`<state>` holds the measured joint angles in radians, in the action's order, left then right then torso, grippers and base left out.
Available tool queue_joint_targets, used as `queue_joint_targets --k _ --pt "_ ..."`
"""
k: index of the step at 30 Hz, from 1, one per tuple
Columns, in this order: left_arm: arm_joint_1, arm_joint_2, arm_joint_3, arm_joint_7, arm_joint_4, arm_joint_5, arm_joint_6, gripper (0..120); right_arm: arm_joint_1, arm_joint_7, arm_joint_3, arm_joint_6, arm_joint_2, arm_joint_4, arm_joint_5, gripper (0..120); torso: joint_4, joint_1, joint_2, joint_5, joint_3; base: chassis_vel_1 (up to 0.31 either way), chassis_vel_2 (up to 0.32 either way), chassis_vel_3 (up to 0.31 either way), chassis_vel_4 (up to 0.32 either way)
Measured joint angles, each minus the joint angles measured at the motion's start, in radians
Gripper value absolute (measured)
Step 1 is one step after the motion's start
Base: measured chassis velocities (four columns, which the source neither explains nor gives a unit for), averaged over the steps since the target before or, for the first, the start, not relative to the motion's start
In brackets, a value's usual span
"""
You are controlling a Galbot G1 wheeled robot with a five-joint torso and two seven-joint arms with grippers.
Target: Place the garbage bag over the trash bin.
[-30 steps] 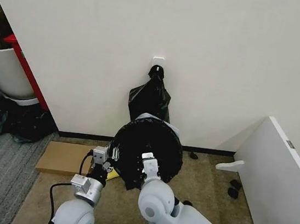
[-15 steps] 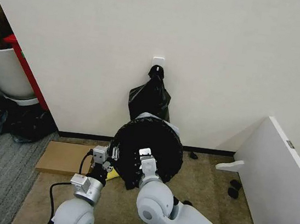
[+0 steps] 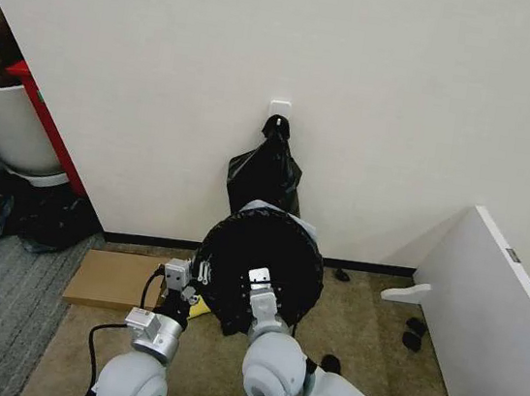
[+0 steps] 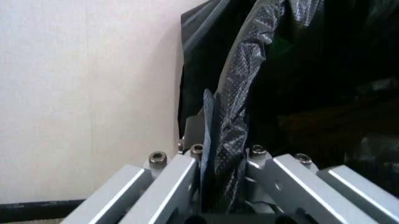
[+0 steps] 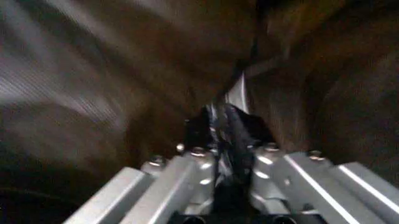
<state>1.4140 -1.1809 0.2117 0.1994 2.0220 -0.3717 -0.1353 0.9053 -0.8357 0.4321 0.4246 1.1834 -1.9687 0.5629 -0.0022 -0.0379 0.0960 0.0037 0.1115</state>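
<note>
the bag (image 3: 262, 256) was seen stretched black and glossy over the mouth of the bin (image 3: 281, 209), which stood on the carpet (image 3: 364, 338) against the white wall (image 3: 376, 95); only a pale sliver of the bin's rim was visible at the far edge. a fold of the bag was seen hanging down the near side of the bin, to the floor.

the left gripper (image 3: 200, 274) was placed at the bag's left near edge. in the left wrist view the left gripper (image 4: 221, 158) was shown with its jaws pressed together on a crinkled fold of the bag (image 4: 243, 93), the wall pale beside it.

the right gripper (image 3: 259, 277) was placed over the middle of the bag, just right of the other. in the right wrist view the right gripper (image 5: 227, 123) was shown with its jaws pinching a thin pleat of the bag (image 5: 124, 70), dark film all around it.

behind the bin a knotted bundle of bags (image 3: 267, 171) was hung from a white hook (image 3: 278, 112) on the wall. a flat cardboard (image 3: 115, 279) was laid on the floor left of the bin, a white board (image 3: 494, 316) was seen at the right, and a white tub (image 3: 6, 125) with a red frame at the far left.
</note>
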Motion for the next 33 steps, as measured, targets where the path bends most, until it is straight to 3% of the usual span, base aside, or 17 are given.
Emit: queue_joint_targets --k 1,7,9,10,13,22,27,33 --pt "0.000 0.000 0.000 0.000 0.000 0.000 0.000 0 0.003 0.006 -0.001 -0.008 -0.003 -0.003 -0.003 10 0.0000 0.000 0.000 0.0000 0.000 0.000 0.000 0.000 0.000" --pt "-0.011 0.008 0.004 -0.008 -0.023 0.001 0.000 0 0.106 0.245 -0.064 -0.322 -0.112 -0.107 -0.081 36 -0.0003 0.000 0.000 0.0000 0.000 0.000 0.000 0.000 0.000" --pt "-0.011 0.009 0.005 -0.009 -0.025 0.001 0.000 0 0.112 0.269 -0.071 -0.354 -0.120 -0.110 -0.087 38 -0.0003 0.000 0.000 0.0001 0.000 0.000 0.000 0.000 0.000" --pt "-0.013 0.012 0.010 -0.019 -0.037 0.001 -0.001 0 0.131 0.382 -0.111 -0.502 -0.157 -0.118 -0.120 47 0.0001 0.000 0.000 0.0002 0.000 0.000 0.000 0.000 0.000" --pt "-0.024 0.023 0.018 -0.077 -0.078 -0.014 -0.034 0 0.150 0.625 -0.182 -0.705 -0.229 -0.124 -0.147 60 -0.0002 0.000 0.000 0.0003 0.000 0.000 0.000 0.000 0.000" --pt "-0.040 0.053 0.042 -0.225 -0.176 -0.076 -0.160 0 0.115 0.897 -0.313 -0.871 -0.378 -0.100 -0.100 88 0.0000 0.000 0.000 0.0002 0.000 0.000 0.000 0.000 0.000" --pt "-0.079 0.088 0.065 -0.409 -0.275 -0.149 -0.270 0 0.079 1.231 -0.437 -0.968 -0.484 0.025 0.006 100 -0.0001 0.000 0.000 0.0003 0.000 0.000 0.000 0.000 0.000" --pt "-0.100 0.110 0.080 -0.578 -0.334 -0.195 -0.336 0 0.079 1.252 -0.472 -0.969 -0.482 0.124 0.000 100 -0.0001 0.000 0.000 0.0003 0.000 0.000 0.000 0.000 0.000"
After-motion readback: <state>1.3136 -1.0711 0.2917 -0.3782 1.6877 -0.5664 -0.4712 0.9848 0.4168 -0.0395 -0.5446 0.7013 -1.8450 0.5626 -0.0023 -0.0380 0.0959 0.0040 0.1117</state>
